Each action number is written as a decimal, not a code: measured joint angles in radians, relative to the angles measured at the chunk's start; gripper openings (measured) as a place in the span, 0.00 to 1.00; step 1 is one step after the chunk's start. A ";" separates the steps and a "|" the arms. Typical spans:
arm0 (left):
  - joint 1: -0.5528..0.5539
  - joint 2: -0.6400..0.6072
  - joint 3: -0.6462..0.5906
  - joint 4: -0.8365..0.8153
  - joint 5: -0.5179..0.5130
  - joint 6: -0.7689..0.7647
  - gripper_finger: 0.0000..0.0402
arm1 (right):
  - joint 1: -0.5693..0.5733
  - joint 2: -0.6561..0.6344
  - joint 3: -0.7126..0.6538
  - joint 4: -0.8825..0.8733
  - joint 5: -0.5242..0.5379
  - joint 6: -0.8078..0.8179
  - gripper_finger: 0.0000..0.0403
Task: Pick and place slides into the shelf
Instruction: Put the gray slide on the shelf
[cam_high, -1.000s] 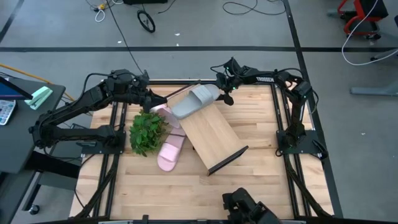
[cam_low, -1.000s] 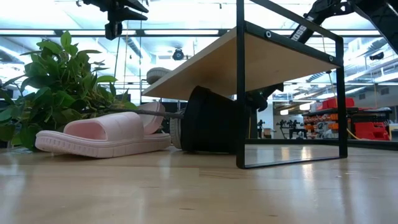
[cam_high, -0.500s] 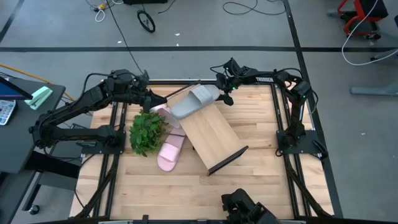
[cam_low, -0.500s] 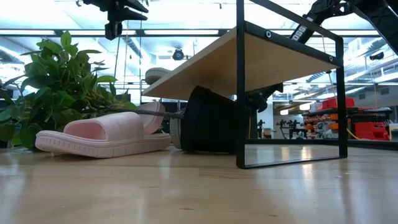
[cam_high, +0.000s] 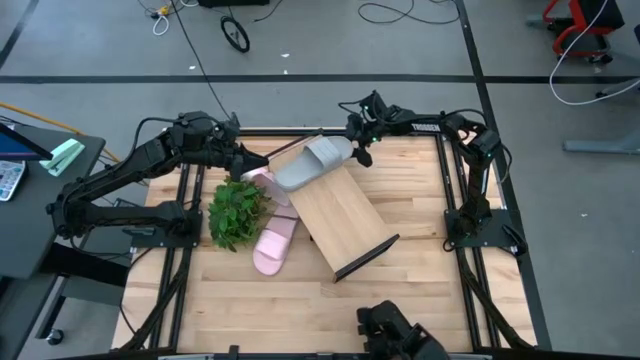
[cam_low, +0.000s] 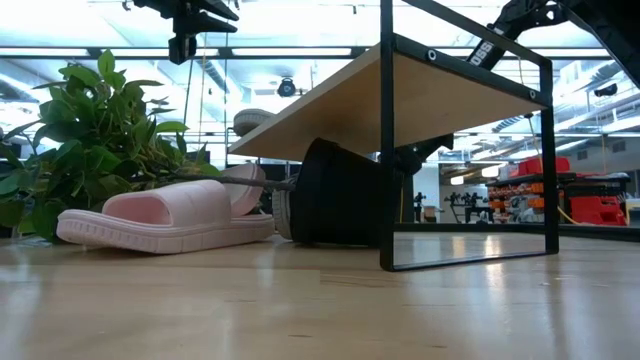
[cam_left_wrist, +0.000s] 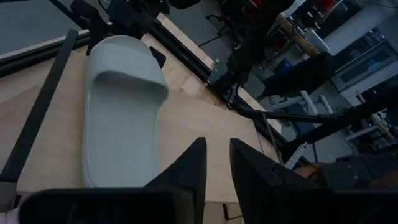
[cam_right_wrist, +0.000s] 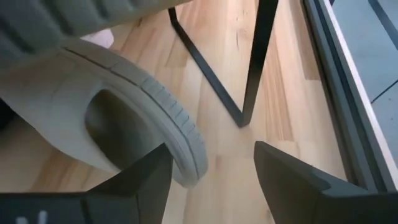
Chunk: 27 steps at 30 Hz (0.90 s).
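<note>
A grey slide (cam_high: 312, 163) is lying on the shelf (cam_high: 340, 212) toward its 11 o'clock end, and two pink slides (cam_high: 273, 243) are resting on the counter (cam_high: 410, 290) beside the plant (cam_high: 238, 212). The right pincer (cam_high: 360, 152) is standing open, holding nothing, at the slide's 3 o'clock side. The left pincer (cam_high: 243, 167) is waiting at its 9 o'clock side, fingers narrowly parted and empty.

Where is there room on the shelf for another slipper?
The shelf is bare from the grey slide at its far end down to the dark frame at its near end. It is crowded at the left, where plant and pink slides huddle.
</note>
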 joint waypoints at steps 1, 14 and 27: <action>0.000 0.000 0.000 0.000 0.000 0.000 0.18 | 0.002 0.000 0.000 -0.001 -0.001 -0.003 0.58; 0.000 0.000 0.000 0.000 0.000 0.000 0.19 | 0.019 0.000 0.000 -0.008 -0.002 -0.027 0.51; 0.000 0.000 0.000 0.000 0.000 0.008 0.17 | 0.014 0.000 0.000 -0.013 0.011 -0.007 0.05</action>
